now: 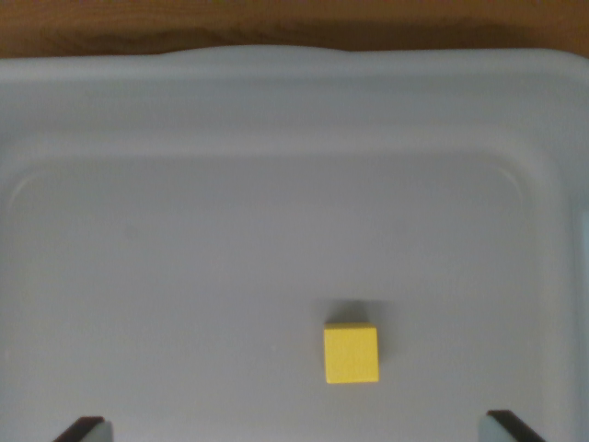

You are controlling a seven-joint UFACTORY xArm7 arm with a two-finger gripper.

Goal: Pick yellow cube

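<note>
A small yellow cube point(351, 354) lies flat on the floor of a pale grey-blue bin point(276, 101), low in the wrist view and a little right of centre. My gripper point(294, 431) stands open. Only its two dark fingertips point(83, 429) show, at the bottom left and bottom right corners. The cube sits between them, closer to the right one, just above their tips. Nothing is held.
The bin's raised rim runs across the top and curves down the right side point(566, 276). Beyond the top rim is a strip of brown wooden surface point(276, 23).
</note>
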